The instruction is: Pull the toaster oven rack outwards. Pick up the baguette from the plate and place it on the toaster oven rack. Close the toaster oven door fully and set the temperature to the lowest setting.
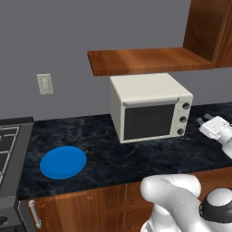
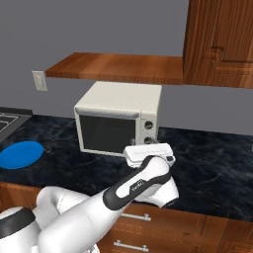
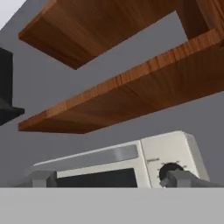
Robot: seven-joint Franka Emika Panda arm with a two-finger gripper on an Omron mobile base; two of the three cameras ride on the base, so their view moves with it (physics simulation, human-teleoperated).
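Toaster oven [image 1: 149,108] sits at the far side of the counter [image 1: 108,145] under the shelf [image 1: 145,61], its door [image 1: 149,120] shut. I have the gripper [image 1: 205,122] wide open and empty, near and right of the knobs, so the handle [image 1: 150,102] lies to its left, running left-right.

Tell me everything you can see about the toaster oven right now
The toaster oven is a boxy cream-white unit standing upright on the dark marbled counter, under a wooden shelf and against the grey wall. Its door, dark glass in a cream frame with a pale bar handle along the top, is shut. Three round knobs run down the right side. The open gripper hangs just right of it, not touching.
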